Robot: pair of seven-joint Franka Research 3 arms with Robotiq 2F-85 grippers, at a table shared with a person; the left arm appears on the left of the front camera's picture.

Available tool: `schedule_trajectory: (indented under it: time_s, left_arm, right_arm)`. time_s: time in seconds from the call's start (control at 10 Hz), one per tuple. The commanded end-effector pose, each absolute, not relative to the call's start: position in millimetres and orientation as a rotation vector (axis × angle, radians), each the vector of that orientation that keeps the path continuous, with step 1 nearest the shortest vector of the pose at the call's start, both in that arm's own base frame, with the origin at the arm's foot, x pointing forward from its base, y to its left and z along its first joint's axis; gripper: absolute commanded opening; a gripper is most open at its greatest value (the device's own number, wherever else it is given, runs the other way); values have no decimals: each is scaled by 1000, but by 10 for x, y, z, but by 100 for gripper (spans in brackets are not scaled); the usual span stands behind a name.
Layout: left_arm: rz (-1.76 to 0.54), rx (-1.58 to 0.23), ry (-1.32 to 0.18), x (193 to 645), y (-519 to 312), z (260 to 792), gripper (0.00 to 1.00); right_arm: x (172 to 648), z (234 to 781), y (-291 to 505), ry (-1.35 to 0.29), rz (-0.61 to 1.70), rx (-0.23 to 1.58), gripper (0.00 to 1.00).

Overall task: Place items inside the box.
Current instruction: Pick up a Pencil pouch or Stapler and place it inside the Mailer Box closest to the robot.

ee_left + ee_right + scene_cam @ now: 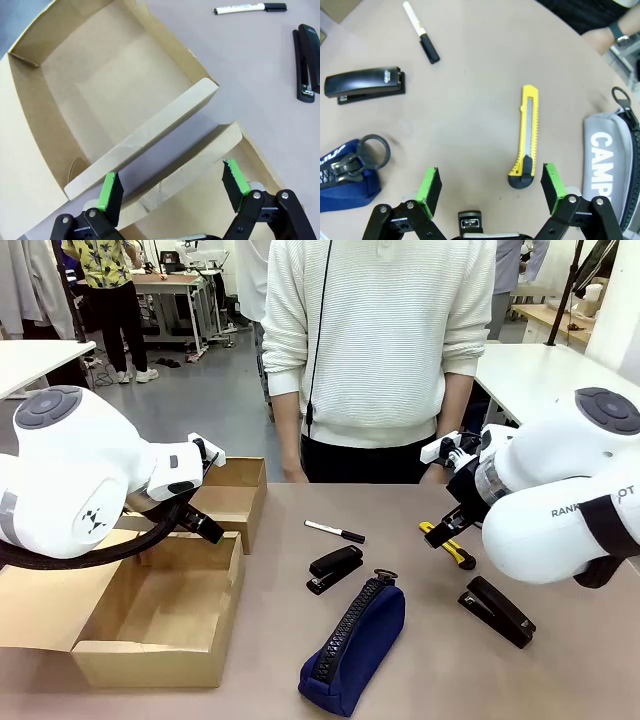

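- Below my right gripper [490,184], jaws wide apart and empty, lies the slim yellow utility knife [527,132] with black end cap, flat on the tan table [470,100].
- Over the open brown cardboard box [150,135] my left gripper [173,184] hangs, jaws apart, holding nothing.
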State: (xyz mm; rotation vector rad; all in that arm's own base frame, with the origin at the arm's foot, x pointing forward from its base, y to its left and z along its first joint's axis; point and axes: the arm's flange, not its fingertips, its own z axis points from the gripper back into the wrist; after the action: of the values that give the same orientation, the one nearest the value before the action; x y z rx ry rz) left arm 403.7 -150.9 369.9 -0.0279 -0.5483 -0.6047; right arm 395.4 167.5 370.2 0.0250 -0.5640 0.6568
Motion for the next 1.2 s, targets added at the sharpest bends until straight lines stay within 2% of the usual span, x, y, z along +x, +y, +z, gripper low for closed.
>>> schedule_trajectory:
  time_s: [0.0, 0.4, 0.5, 0.6, 0.8, 0.9, 1.1]
  left_arm:
    - [-605, -28, -548, 4037, -1509, 3699, 100]
    - [-605, -28, -548, 4037, -1509, 3699, 100]
    - [-605, -28, -548, 4037, -1509, 3699, 100]
    - [-612, -95, -536, 3930, -1466, 3972, 100]
    - [-530, -277, -591, 3486, -1136, 4740, 100]
    - [-449, -320, -595, 3290, -896, 5001, 100]
    - [-438, -536, -583, 2997, -179, 5266, 100]
  right_arm:
    - [3955, 3702, 1674, -564, 656, 26, 100]
    - [3954, 3702, 1675, -564, 657, 25, 100]
    - [3933, 3885, 1632, -586, 650, 58, 100]
    - [3895, 4202, 1541, -572, 618, 155, 100]
    - [3596, 5009, 1213, -488, 413, 242, 100]
    - [3382, 5275, 958, -475, 379, 336, 100]
    - [3054, 5530, 120, -508, 226, 533, 100]
